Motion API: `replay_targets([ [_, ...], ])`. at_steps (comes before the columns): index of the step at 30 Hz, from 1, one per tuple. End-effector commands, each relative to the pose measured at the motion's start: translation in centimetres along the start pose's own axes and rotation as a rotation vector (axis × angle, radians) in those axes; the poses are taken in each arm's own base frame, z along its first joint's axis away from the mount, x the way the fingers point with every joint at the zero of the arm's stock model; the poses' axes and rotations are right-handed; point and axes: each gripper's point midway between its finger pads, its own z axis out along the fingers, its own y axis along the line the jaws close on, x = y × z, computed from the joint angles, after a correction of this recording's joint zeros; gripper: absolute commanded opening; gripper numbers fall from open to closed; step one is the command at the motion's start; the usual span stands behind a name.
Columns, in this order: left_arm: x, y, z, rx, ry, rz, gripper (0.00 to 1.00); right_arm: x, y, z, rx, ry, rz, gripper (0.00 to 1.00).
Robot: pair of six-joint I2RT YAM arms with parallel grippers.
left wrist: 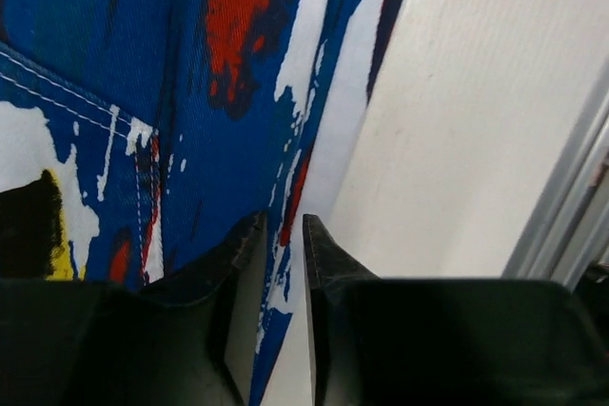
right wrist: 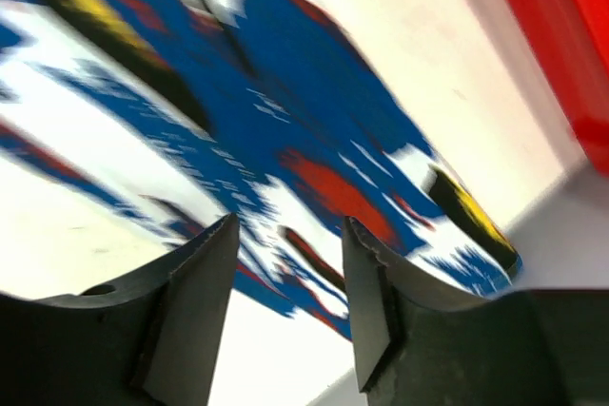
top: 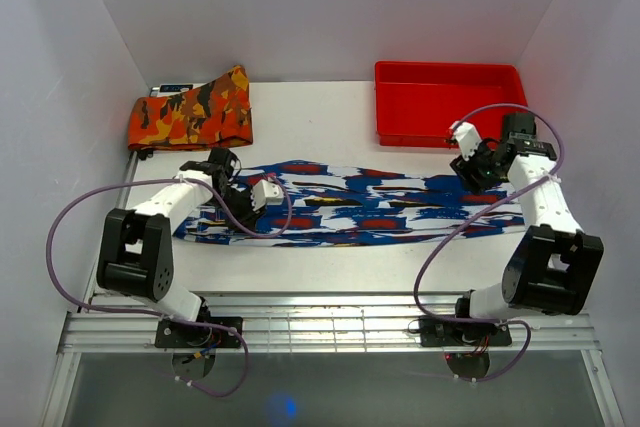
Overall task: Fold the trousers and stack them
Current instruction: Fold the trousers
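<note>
blue printed trousers (top: 380, 205), left end hidden under left hand (top: 238, 197).

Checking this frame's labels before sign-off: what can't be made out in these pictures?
- Left wrist view: whether the left gripper actually pinches the edge of the trousers; its own fingertips cover the contact.
- Top view: the left end of the trousers lies under the left arm.
- Right wrist view: motion blur; how high the right gripper sits above the fabric is unclear.
</note>
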Motion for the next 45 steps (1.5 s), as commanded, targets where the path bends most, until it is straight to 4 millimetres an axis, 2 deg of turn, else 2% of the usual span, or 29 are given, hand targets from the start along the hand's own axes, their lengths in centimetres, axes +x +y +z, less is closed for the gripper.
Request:
replay_targets([
  [1,1.4,2.0,1.2,-0.066,0.062,0.020,0.32,-3.3,8.4,-1.2,-0.279,-0.112,-0.117,0.52],
  [3,1.9,1.8,1.8,-0.050,0.068,-0.002,0.28,-3.6,10.8,-0.9,-0.288,-0.134,-0.185,0.47],
  [4,2.0,1.7,2.0,-0.045,0.067,-0.007,0.27,-4.7,13.1,-0.4,-0.312,-0.137,-0.261,0.46],
  [6,1.8,1.4,2.3,-0.021,0.053,-0.026,0.21,-5.2,15.1,0.7,-0.296,-0.161,-0.334,0.42],
  [7,1.7,1.3,2.4,-0.012,0.046,-0.033,0.19,-5.9,16.8,1.1,-0.306,-0.163,-0.384,0.41],
  [8,1.5,0.9,2.5,0.009,0.034,-0.045,0.17,-6.7,17.1,1.7,-0.284,-0.190,-0.415,0.39],
  [9,1.4,0.7,2.6,0.020,0.030,-0.056,0.13,-6.6,19.0,2.4,-0.315,-0.182,-0.456,0.38],
  [11,1.3,0.2,2.8,0.050,0.019,-0.070,0.11,-6.7,19.7,3.5,-0.301,-0.172,-0.478,0.36],
  [15,1.0,-0.2,2.8,0.070,0.005,-0.087,0.07,-7.6,20.2,5.6,-0.255,-0.192,-0.542,0.33],
  [16,1.0,-0.3,2.8,0.077,0.004,-0.095,0.06,-7.3,20.6,6.1,-0.262,-0.180,-0.561,0.33],
  [24,0.9,0.0,2.7,0.085,-0.010,-0.127,0.06,-6.8,22.7,7.5,-0.298,-0.160,-0.651,0.34],
  [32,1.2,0.9,2.4,0.072,-0.022,-0.168,0.15,-5.3,23.1,8.8,-0.303,-0.109,-0.682,0.38],
  [34,1.7,1.0,2.4,0.070,-0.015,-0.179,0.15,-4.9,23.1,9.1,-0.301,-0.094,-0.691,0.35],
  [38,2.6,1.6,2.2,0.054,-0.009,-0.194,0.09,-5.6,22.7,9.0,-0.276,-0.107,-0.688,0.12],
  [39,2.8,1.7,2.0,0.048,-0.006,-0.198,0.08,-5.9,22.6,8.9,-0.271,-0.112,-0.684,0.09],
  [43,3.7,2.4,1.3,0.029,-0.007,-0.201,0.00,-7.7,22.3,8.2,-0.257,-0.146,-0.674,0.08],
  [45,3.8,2.4,0.9,0.031,-0.012,-0.202,0.00,-8.1,22.4,7.8,-0.263,-0.154,-0.666,0.08],
])
